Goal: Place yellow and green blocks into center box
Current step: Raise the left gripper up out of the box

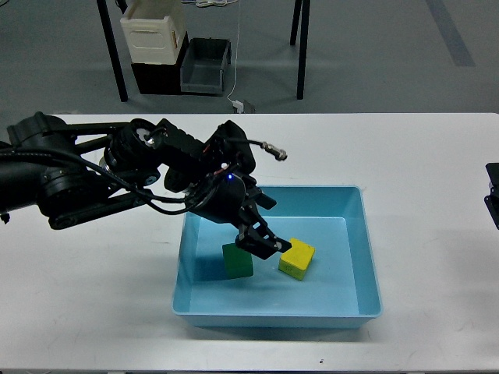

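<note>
1. Left gripper (261, 243) reaches down into the center box (352, 204), fingertips low over the floor.
2. Green block (237, 261) sits on the box floor, directly under and just left of the fingertips; contact unclear.
3. Yellow block (297, 258) lies on the box floor just right of the fingertips, apart from green.
4. Finger spread and grip: can't tell, dark and overlapping.
5. Right arm (493, 195): only a sliver at the right edge, gripper fingertips just in view.
6. Box rests on white table (421, 148).

Tray (366, 257) right half free; left arm (156, 167) blocks left.
</note>
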### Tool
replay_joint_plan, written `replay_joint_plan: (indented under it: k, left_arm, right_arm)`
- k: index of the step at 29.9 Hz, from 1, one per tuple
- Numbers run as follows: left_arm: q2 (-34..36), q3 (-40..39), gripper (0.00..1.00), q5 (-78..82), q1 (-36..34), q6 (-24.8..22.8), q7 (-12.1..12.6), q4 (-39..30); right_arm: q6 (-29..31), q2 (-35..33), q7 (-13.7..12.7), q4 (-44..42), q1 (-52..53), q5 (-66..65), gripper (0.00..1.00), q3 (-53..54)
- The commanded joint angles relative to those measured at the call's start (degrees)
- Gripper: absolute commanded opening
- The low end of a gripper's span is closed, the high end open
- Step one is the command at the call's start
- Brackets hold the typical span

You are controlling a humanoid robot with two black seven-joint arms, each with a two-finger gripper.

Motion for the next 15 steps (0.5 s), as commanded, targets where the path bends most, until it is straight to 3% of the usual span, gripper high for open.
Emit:
replay_joint_plan:
  k: [1,7,9,12,15]
  left_arm:
    - [1.18,-6.93,1.0,-14.89,3.71,-0.01,-0.02,0.57]
    - [2.5,-21.16,1.0,-26.51,15.84,-0.01,-0.02,0.75]
    - [2.42,-25.12,1.0,-26.87,19.01,2.93,-0.02,1.01]
    - [2.07,-28.47,1.0,-28.88,22.18,3.64,-0.02,3.82]
    - [3.38,-29.1,1.0,-41.32,25.16,-0.01,-0.02,5.14]
  right_arm:
    - [0.02,0.01,-0.37,-0.15,3.47,0.0,1.0,-0.67]
    - [0.37,0.01,-1.42,-0.68,9.19,0.09,1.0,-5.23]
    - [-0.06,0.1,-2.82,-2.17,11.03,0.96,1.0,-6.64]
    - [-0.07,2.28,-6.68,-4.45,13.15,6.74,1.0,-7.44]
    - [0.55,4.49,-11.78,-6.13,13.76,14.48,1.0,-7.26]
